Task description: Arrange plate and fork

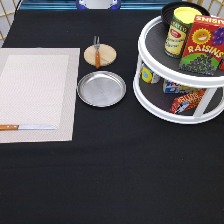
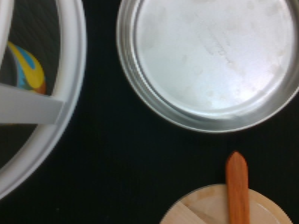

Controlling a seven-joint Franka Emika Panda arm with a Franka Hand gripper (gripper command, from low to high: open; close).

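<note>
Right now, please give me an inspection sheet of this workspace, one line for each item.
Surface: black table with a pale placemat at the exterior view's left.
Job's things: silver plate lies bare on the table, beside the placemat; fork rests across a wooden disc just above the plate.
Clutter: wooden-handled knife on the placemat; white two-tier turntable at right, holding a can, a raisins box and packets below.
Grippers: nothing seen in the exterior view.
Cables: nothing seen.
Surroundings: lattice panel at upper left.
</note>
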